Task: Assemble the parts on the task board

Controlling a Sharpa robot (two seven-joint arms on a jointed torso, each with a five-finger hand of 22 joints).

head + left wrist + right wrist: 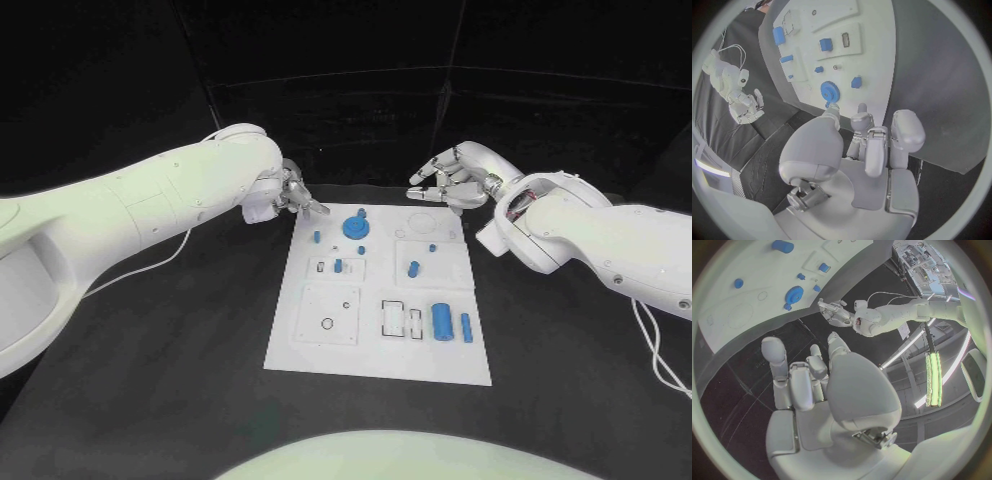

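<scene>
Board (pixel 378 345) lies flat at counter (pixel 159 400) centre, blue parts (pixel 443 323) on it. Left hand (pixel 289 195) hovers at board's far-left corner, near gear (pixel 355 228); fingers curled, holding nothing. Right hand (pixel 459 178) beyond far-right corner, fingers curled, empty.

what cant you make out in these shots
- Head view: small marks and holes on the board are too small to read.
- Head view: left hand fingertips, partly hidden behind its own arm.
- Left wrist view: board's far end is cut off by the circle's rim.
- Right hand: palm faces away.
</scene>
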